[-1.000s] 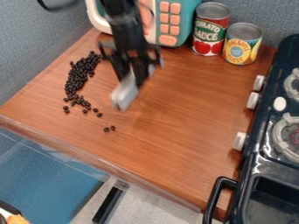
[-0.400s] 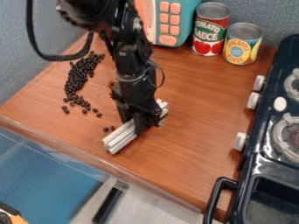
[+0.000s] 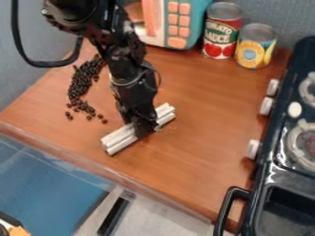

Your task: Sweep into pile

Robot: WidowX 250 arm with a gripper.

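One white ridged bar (image 3: 119,140), over the wooden counter (image 3: 197,120), right of the beans; your black gripper (image 3: 146,130) is clamped on its middle. Handling: likely light and stiff; keep that central hold, lest the long ends twist. Many dark beans (image 3: 81,86), in a strip at the left, more scattered at its near end: probably light, hard, apt to roll. Pinch none; push them with the bar's long face, low and slow. Obscured: the bar's middle, behind the gripper; its underside, so you cannot tell whether it covers any beans. Individual beans at the far end: crowded, hard to count.
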